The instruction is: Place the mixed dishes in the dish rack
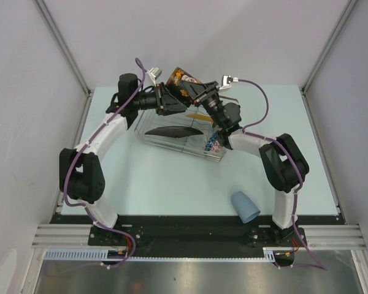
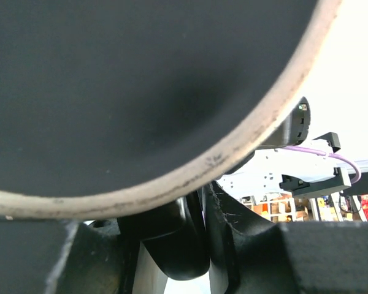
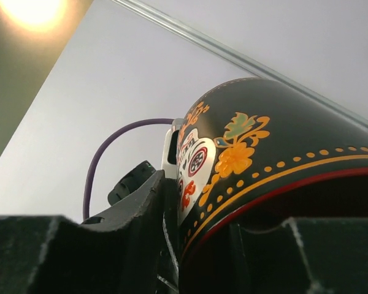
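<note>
right tool (image 3: 197,245) is letting go of the dark mug (image 3: 276,122) by its rim. The mug's base sits just ahead of the left tool (image 2: 202,245), can't tell its grip tbh

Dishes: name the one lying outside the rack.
The light-blue cup, on the table by the right arm; the mug is held aloft, plate and blue bowl sit in the dish rack.

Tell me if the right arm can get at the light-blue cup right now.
Probably not yet: the right hand is still letting go of the dark mug above the dish rack. The light-blue cup lies unobstructed near that arm's base.
</note>
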`<state>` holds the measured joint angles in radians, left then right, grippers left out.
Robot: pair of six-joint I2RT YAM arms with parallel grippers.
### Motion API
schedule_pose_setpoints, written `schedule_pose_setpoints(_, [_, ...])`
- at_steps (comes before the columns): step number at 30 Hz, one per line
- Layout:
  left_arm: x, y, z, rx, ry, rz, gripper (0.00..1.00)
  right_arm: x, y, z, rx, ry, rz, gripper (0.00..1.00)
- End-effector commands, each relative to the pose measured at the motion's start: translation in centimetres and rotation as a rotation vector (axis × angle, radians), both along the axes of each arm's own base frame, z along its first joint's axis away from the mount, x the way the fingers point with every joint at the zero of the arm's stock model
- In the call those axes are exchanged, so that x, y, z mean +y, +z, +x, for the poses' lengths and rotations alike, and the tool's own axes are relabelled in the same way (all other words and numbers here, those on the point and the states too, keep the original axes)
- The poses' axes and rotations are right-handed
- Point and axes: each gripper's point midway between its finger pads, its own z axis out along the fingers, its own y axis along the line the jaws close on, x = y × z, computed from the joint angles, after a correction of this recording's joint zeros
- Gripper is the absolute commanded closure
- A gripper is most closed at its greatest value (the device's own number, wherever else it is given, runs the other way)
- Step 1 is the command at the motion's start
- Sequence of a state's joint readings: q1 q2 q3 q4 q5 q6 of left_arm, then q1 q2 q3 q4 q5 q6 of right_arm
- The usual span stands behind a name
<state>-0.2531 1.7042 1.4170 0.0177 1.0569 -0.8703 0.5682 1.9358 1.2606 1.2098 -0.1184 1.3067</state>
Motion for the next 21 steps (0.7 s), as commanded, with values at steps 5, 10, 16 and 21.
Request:
schedule_pose_setpoints(5, [0.9,5.0,-0.4,-0.233,0.01,-0.021,1.0,-3.3,10.3,-6.6,-0.374,0.077,0.256,0.39])
schedule_pose_setpoints(10, [1.4,5.5,-0.2,-0.236,0.021,-0.027,1.0,-3.2,10.0,-6.5,-0.373,0.096,0.242,0.32])
schedule_pose_setpoints(16, [2.2,7.6,-0.2,-0.262,0.03,-0.057,0.99,-3.6,8.1,-6.2,-0.332,0.096,0.206,0.0])
schedule_pose_setpoints(21, [2.9,9.7,-0.7,-0.288,0.035,-0.09,1.0,-4.6,7.5,-5.8,-0.316,0.079,0.191,0.0])
